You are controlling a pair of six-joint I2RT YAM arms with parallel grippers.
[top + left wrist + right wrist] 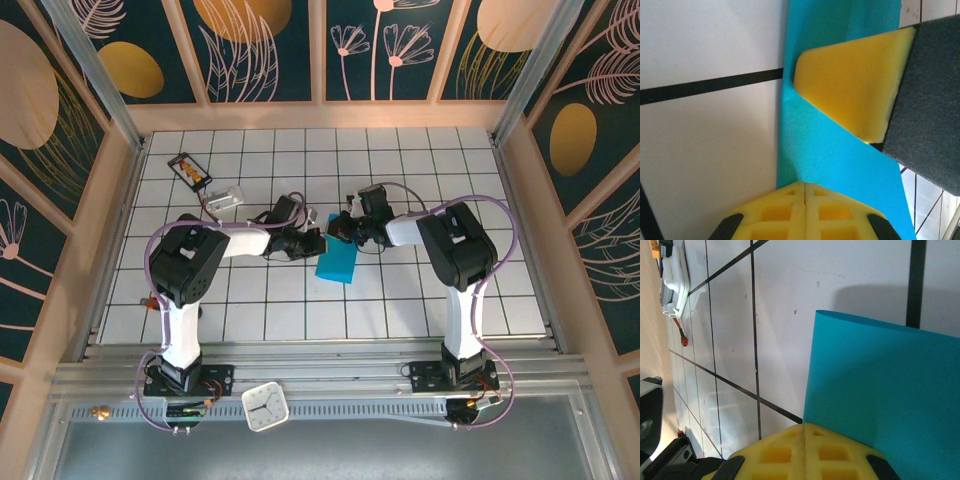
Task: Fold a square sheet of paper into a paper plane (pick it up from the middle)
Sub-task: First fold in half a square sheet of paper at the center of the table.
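Note:
The square sheet of paper (pixel 338 264) is teal-blue and folded into a narrow slanted strip at the middle of the tiled table. My left gripper (pixel 312 243) reaches it from the left and my right gripper (pixel 336 228) from the right, and they meet at its upper end. In the left wrist view the left gripper (pixel 805 184) is shut, the paper (pixel 840 165) runs out from its tips, and a yellow finger (pixel 850 85) of the other gripper lies over the strip. In the right wrist view the right gripper (pixel 805 426) is shut at the edge of the paper (pixel 880 385), which stands raised off the table over its shadow.
A small black card with orange marks (pixel 190 170) lies at the back left. A white plastic part (pixel 226 197) with a red-tipped wire sits just behind the left arm, and appears again as the white part (pixel 675 285). A white clock (pixel 265 407) rests on the front rail. Wooden walls enclose the table.

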